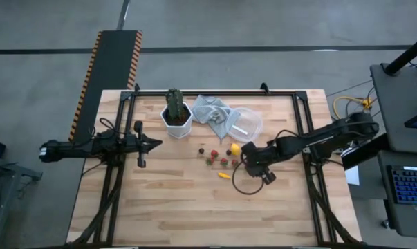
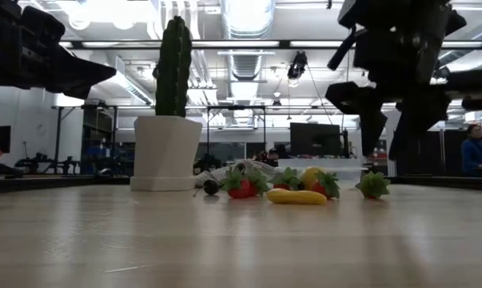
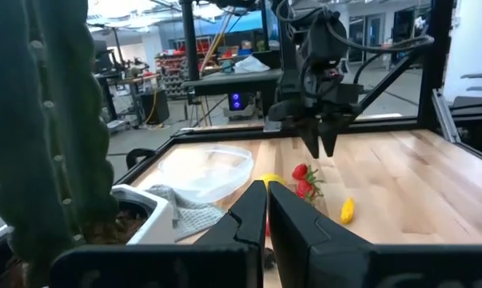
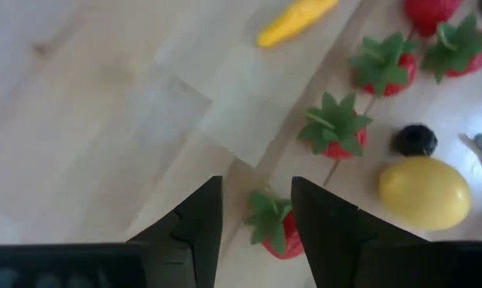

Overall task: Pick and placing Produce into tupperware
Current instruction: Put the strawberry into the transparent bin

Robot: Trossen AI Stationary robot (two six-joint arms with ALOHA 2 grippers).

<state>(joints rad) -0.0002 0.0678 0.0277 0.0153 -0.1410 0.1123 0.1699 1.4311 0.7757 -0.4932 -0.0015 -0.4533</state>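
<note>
The right gripper (image 4: 252,220), fingers spread, hovered above a small red plastic strawberry (image 4: 274,226) on the bench (image 1: 173,200); light, slick, best pinched across its body.

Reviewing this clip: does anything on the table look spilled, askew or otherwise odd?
Mostly tidy. The tupperware sits partly on a crumpled grey cloth beside the cactus pot, so it may not rest level. The produce lies loose on the wood, as expected. The right gripper is directly above a strawberry.
</note>
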